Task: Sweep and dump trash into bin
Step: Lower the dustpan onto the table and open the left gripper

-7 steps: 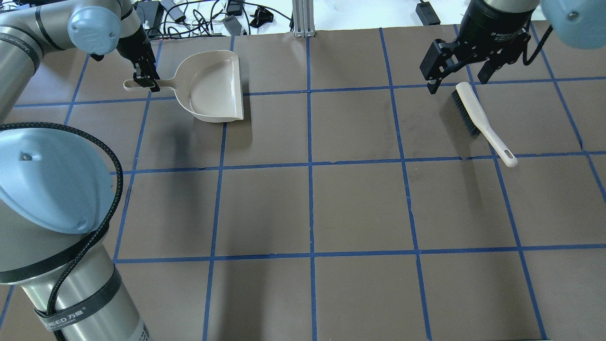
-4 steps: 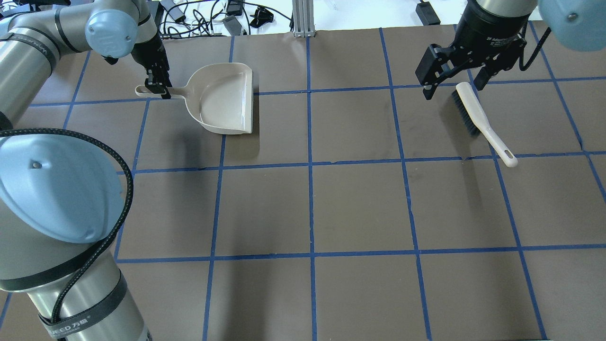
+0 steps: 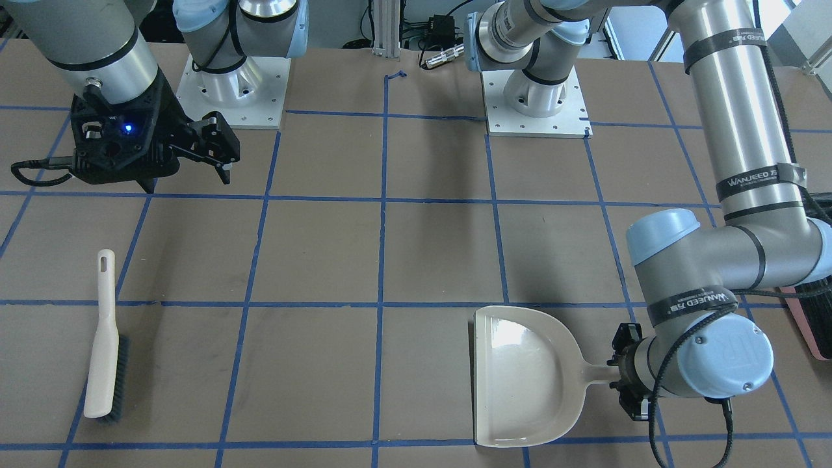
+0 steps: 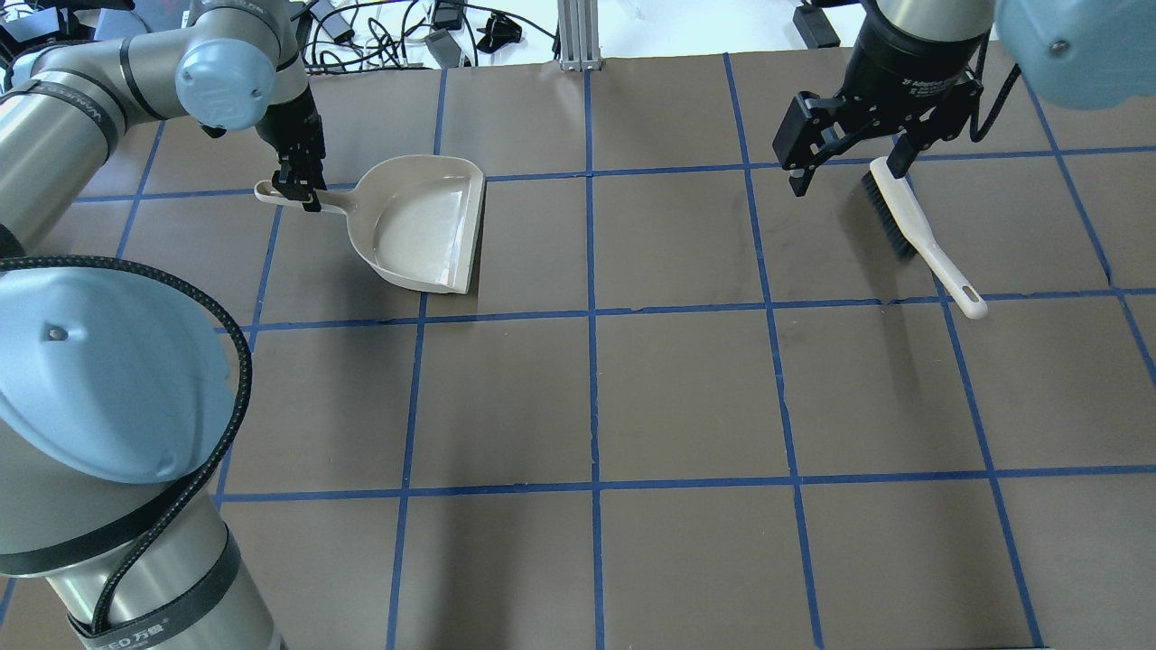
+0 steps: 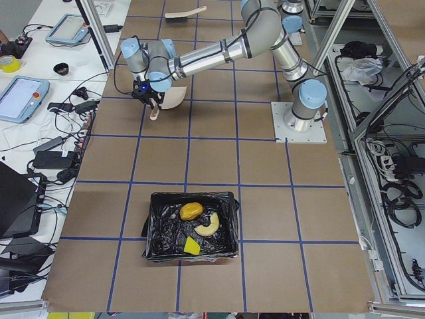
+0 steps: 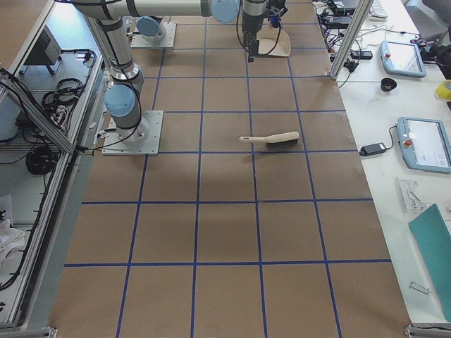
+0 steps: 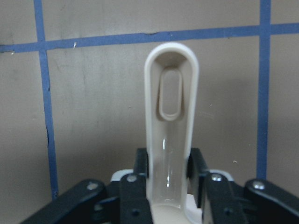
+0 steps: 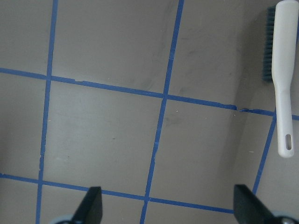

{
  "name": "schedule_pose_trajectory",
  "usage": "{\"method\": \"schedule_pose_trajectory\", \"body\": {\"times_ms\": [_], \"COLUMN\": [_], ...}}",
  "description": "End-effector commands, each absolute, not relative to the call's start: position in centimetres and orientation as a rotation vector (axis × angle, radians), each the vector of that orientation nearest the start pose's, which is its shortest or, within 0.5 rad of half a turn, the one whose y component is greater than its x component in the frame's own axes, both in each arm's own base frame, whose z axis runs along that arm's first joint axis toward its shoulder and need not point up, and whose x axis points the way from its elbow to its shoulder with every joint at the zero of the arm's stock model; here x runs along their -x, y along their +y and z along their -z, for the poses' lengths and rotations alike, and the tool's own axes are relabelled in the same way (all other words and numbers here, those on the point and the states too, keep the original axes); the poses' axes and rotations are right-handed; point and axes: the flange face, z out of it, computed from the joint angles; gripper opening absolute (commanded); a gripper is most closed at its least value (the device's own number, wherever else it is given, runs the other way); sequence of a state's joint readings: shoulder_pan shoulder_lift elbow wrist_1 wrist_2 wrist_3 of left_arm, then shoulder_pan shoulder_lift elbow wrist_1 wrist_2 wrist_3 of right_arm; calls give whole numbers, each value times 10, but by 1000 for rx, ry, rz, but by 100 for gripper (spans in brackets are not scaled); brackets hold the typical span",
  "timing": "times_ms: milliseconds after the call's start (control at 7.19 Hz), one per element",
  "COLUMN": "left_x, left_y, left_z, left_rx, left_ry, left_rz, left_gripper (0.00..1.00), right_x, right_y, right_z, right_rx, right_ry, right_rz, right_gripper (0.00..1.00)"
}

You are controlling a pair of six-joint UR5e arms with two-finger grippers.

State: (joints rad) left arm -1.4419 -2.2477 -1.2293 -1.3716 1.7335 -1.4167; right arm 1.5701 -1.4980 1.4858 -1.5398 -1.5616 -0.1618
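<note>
My left gripper (image 4: pixel 298 190) is shut on the handle (image 7: pixel 170 116) of a beige dustpan (image 4: pixel 420 226), which sits empty at the far left of the table. It also shows in the front view (image 3: pixel 520 377). My right gripper (image 4: pixel 846 176) is open and empty, hovering just left of a white brush (image 4: pixel 912 230) that lies on the table. In the left exterior view the bin (image 5: pixel 154 219), lined with a black bag, holds the yellow-orange lump (image 5: pixel 191 211), the croissant piece (image 5: pixel 208 224) and the sponge wedge (image 5: pixel 192 246).
The table is brown with a blue tape grid. Cables and power bricks (image 4: pixel 379 32) lie beyond the far edge, next to a metal post (image 4: pixel 578 36). The bin's pink side (image 3: pixel 809 325) shows at the front view's right edge.
My left gripper has carried the dustpan to the right and nearer, turning it slightly. My right gripper has drifted a little left, still open above the brush head.
</note>
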Motion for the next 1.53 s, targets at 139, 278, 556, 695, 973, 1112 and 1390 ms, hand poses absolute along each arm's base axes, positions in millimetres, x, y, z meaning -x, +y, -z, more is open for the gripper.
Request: {"method": "schedule_pose_trajectory", "body": {"times_ms": [139,278,556,695,973,1112,1390], "left_x": [23,22,20,18,14,12,5], "left_y": [-726,-724,-723,-723,-716,-714,-695], "left_z": [-243,-235,-234,-238,-264,-291,-365], "left_rx": [2046,2046,2030,2024,2021,2053,2090], "left_ry": [2124,2123,2117,2126,2131,2123,2129], "left_rz": [28,51,81,81,82,119,190], "left_gripper": [0,1,72,75,80,87,95], "right_x": [-135,-135,-134,-135,-134,-134,-134], "right_y": [-521,-521,-521,-521,-521,-521,-521], "right_z": [-495,-495,-495,-496,-496,-496,-496], "right_rx": [202,202,204,204,209,211,214], "right_ry": [3122,3124,3125,3124,3126,3126,3128], "right_rz": [18,23,23,25,25,25,25], "right_gripper": [100,100,100,100,100,100,100]}}
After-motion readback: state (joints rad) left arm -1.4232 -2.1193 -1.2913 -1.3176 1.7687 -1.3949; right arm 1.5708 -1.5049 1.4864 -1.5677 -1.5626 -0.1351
